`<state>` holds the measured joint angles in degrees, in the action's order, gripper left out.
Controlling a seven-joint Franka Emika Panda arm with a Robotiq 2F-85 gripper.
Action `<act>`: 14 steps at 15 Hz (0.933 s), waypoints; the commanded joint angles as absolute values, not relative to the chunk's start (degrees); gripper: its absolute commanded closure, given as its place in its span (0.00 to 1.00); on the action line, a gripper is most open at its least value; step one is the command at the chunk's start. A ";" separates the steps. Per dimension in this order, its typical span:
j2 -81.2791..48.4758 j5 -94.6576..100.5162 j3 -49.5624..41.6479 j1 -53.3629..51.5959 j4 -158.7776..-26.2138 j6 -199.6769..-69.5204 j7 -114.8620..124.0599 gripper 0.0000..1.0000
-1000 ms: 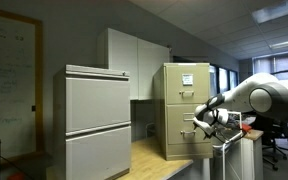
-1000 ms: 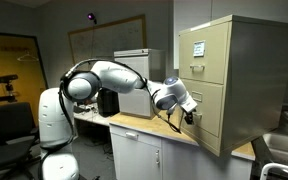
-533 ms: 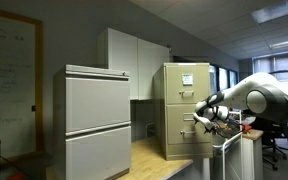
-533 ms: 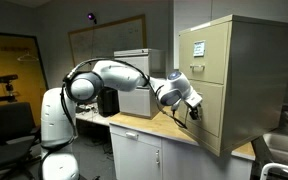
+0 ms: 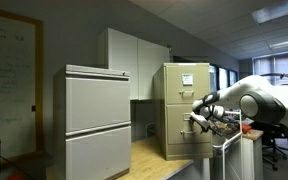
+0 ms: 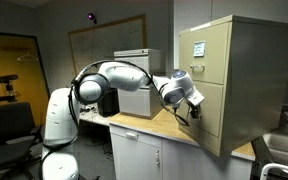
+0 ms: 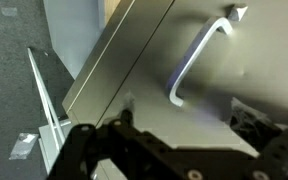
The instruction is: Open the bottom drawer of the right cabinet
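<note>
Item: bottom drawer (image 6: 208,116), lowest front on the right cabinet (image 6: 246,80), appearing flush and unopened. Its silver pull handle (image 7: 198,62) is lying just ahead of my gripper (image 6: 192,112), with its long axis slanting across the wrist view. I am hovering close to the front. The jaws are spread.

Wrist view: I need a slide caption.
Gripper near the silver handle of the bottom drawer, not yet grasping it.
</note>
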<state>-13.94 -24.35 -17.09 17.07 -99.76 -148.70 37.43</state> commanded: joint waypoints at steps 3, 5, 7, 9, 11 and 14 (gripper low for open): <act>-17.40 -27.28 -15.23 17.90 -95.80 -145.76 36.86 0.00; -17.48 -27.97 -14.91 17.84 -96.17 -145.96 36.99 0.00; -17.79 -28.23 -14.83 17.76 -96.22 -145.76 37.17 0.00; -18.50 -27.70 -14.82 17.70 -95.55 -145.06 37.04 0.00; -19.47 -26.80 -14.87 17.65 -94.19 -143.36 36.96 0.00; -23.32 -26.10 -14.41 18.11 -90.43 -138.69 34.99 0.00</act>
<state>-17.46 -26.71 -15.27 17.03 -97.11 -142.48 36.48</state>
